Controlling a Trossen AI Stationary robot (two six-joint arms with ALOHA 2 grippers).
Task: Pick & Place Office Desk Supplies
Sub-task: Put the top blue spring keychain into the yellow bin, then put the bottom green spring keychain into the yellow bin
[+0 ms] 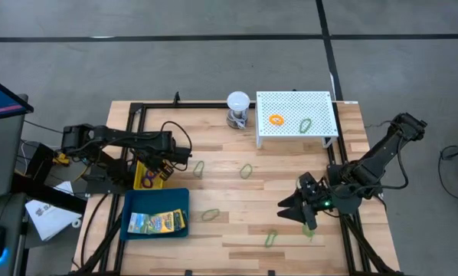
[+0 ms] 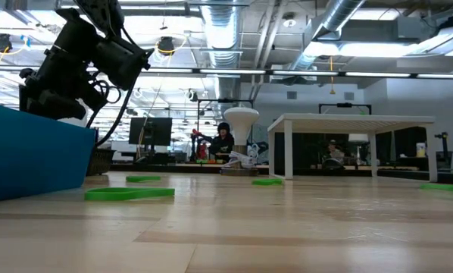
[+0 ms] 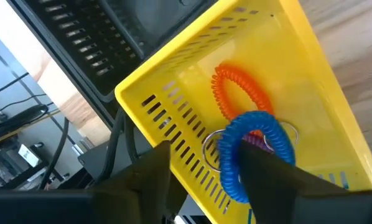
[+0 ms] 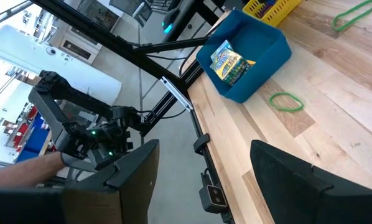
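My left gripper (image 3: 208, 152) is open above the yellow bin (image 3: 173, 93), which stands at the table's left beside the blue tray (image 1: 129, 211). An orange coil loop (image 3: 239, 84) and a purple one lie in the bin. A blue coil loop (image 3: 257, 134) shows between the fingers. Printed packets (image 1: 156, 222) lie in the tray. Green loops (image 1: 211, 215) lie flat on the wood. An orange loop (image 1: 276, 119) and a green loop (image 1: 305, 124) rest on the white stand. My right gripper (image 1: 290, 207) is open and has nothing in it, high near the table's right edge. My left gripper has the blue coil loop (image 3: 232, 177) right against the inner side of one finger (image 3: 273, 180), over the yellow bin. I cannot tell whether the loop touches that finger or lies loose in the bin below it.
A black slotted basket (image 3: 93, 37) sits beside the bin. The white perforated stand (image 1: 321, 100) and the white ball-topped object (image 1: 238, 102) stand at the far edge. The table's black frame (image 4: 173, 93) runs along its edges. People show in the room beyond.
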